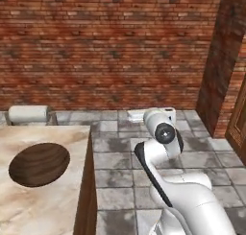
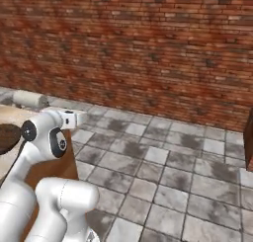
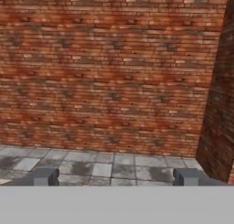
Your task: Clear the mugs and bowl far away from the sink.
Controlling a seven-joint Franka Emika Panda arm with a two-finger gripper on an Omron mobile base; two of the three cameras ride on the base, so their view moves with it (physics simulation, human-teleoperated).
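Hand view: my fingers (image 3: 117, 176) stand wide apart and hold nothing; both tips rise at the bottom edge, aimed level at a brick wall (image 3: 105, 67) across a tiled floor (image 3: 91, 166).

Left base view: one dark wooden bowl (image 1: 39, 164) rests on a pale marble surface (image 1: 53, 205), to the left of my arm and lower than my hand, well apart from it. My hand points forward toward the wall, away from the bowl. In my judgement, the coming move turns on this: I must swing left and down to get over the bowl. It is round, so no long axis governs the approach.

Count: one bowl, also seen at the left edge of the right base view (image 2: 7, 137). One pale padded stool stands beyond the surface.
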